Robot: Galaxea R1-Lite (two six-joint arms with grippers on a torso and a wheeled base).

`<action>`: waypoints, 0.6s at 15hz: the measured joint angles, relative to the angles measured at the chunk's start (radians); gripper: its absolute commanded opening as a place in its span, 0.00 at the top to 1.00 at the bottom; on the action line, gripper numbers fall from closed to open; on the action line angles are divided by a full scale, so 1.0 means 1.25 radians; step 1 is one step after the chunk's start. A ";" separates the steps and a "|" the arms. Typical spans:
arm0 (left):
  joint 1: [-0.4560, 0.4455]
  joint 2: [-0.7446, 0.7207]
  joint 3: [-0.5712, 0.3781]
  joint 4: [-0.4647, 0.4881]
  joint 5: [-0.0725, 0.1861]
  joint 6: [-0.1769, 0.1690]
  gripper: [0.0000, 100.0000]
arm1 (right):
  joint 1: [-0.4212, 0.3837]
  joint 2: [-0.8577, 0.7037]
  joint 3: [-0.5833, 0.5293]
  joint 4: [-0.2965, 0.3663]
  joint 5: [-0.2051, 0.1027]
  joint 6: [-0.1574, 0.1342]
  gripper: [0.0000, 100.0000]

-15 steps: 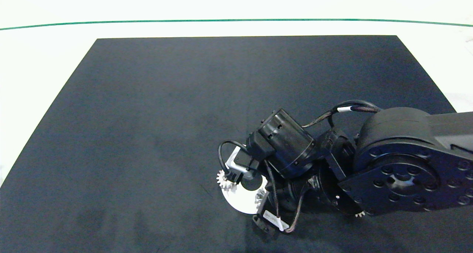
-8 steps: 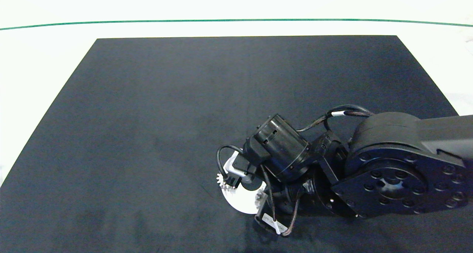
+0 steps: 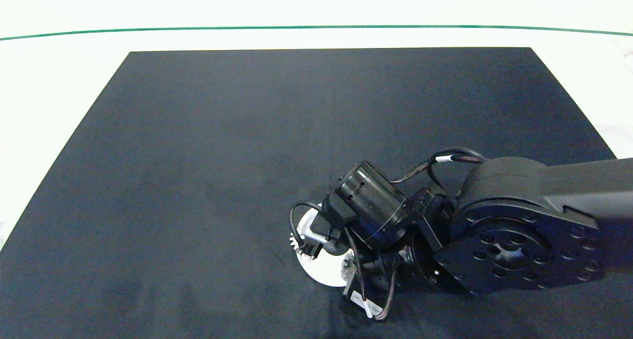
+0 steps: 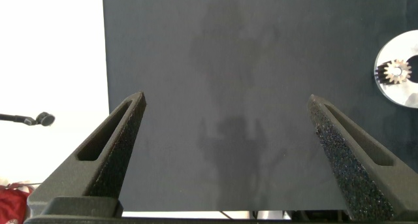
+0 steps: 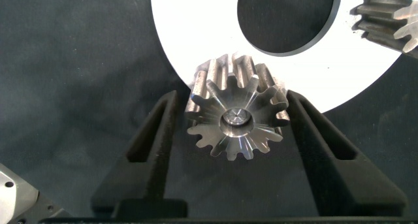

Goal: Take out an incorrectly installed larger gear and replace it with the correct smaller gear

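Steel teeth of the larger gear (image 5: 236,115) are being flanked by the right gripper (image 5: 232,129), whose fingers are standing spread on either side of it, near the tooth tips but not clearly pressing; the gear is sitting on a peg at the rim of the white disc (image 5: 196,34). It is judged rigid, dense and slippery, so it is best taken across opposite tooth tips and lifted straight off the disc. A second gear (image 5: 388,18) is being shown farther around the disc only partly here, while the disc (image 3: 321,272) is mostly being hidden by the arm in the head view. The left gripper (image 4: 228,126) is being held wide apart, empty, well away from the disc (image 4: 401,70).
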 measured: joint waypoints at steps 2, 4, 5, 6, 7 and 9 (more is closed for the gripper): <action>0.000 0.000 0.000 0.001 0.000 0.000 0.00 | 0.000 0.003 0.000 0.000 0.000 0.000 0.44; 0.000 0.000 0.000 0.000 0.000 0.000 0.00 | 0.000 0.005 0.000 0.000 -0.001 0.000 0.48; 0.000 0.000 0.000 0.000 0.000 0.000 0.00 | 0.000 0.006 -0.001 0.000 -0.002 0.000 0.50; 0.000 0.000 0.000 0.000 0.000 0.000 0.00 | 0.000 0.007 -0.001 0.000 -0.005 0.000 0.53; 0.000 0.000 0.000 0.000 0.000 0.000 0.00 | 0.000 0.007 -0.002 0.000 -0.008 0.000 0.54; 0.000 -0.001 0.000 0.000 0.000 0.000 0.00 | 0.000 0.008 -0.004 0.000 -0.010 0.000 0.57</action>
